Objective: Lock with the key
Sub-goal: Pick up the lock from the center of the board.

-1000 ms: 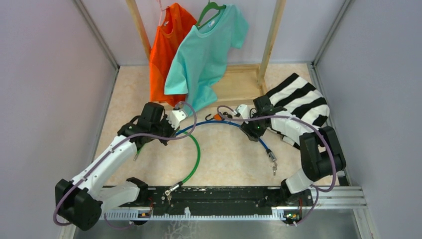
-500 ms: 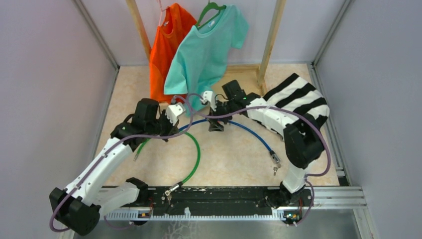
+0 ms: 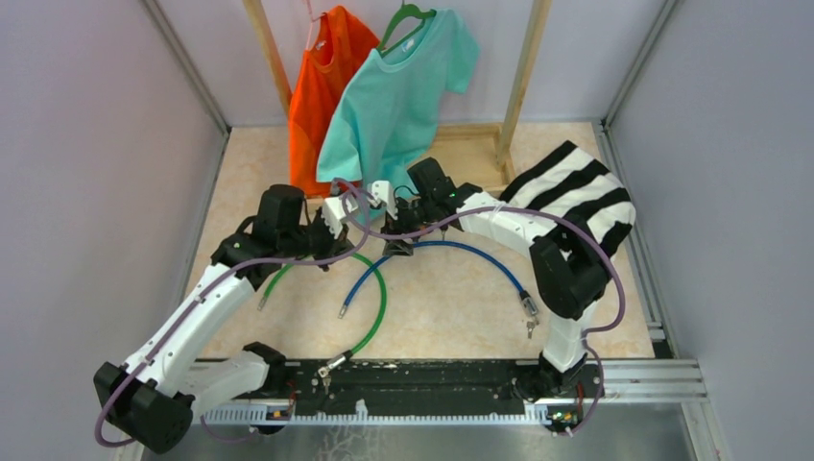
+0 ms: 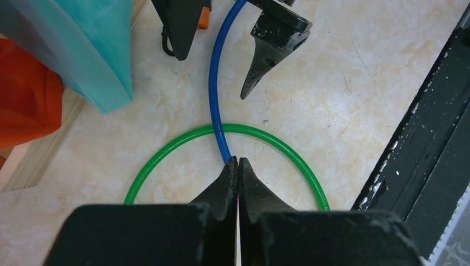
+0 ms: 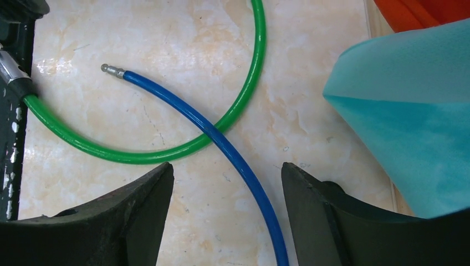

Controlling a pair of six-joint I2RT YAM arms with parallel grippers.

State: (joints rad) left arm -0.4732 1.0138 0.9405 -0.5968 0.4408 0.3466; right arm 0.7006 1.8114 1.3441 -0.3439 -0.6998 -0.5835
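Note:
A blue cable lock point(image 3: 461, 248) arcs over the table and crosses a green cable lock point(image 3: 380, 293). The blue lock's head point(image 3: 525, 304) lies at the right with a key point(image 3: 529, 328) hanging from it. Its bare pin end point(image 5: 111, 70) lies free on the left. My right gripper point(image 5: 226, 169) is open and straddles the blue cable point(image 5: 244, 172) well above the table. My left gripper point(image 4: 237, 160) is shut, with nothing visible between its jaws, and the blue cable point(image 4: 213, 83) runs under its tips. In the top view the left gripper point(image 3: 338, 207) and right gripper point(image 3: 395, 240) are close together.
The green lock's head point(image 3: 336, 363) and key point(image 3: 326, 381) rest by the black front rail point(image 3: 432, 376). An orange shirt point(image 3: 322, 96) and a teal shirt point(image 3: 398, 96) hang on a wooden rack point(image 3: 523, 67). A striped cloth point(image 3: 576, 187) lies at the right.
My right arm swung left from the striped cloth to the table's middle and its gripper opened over the blue cable. The blue cable's left end shifted toward the front. The left gripper rose slightly.

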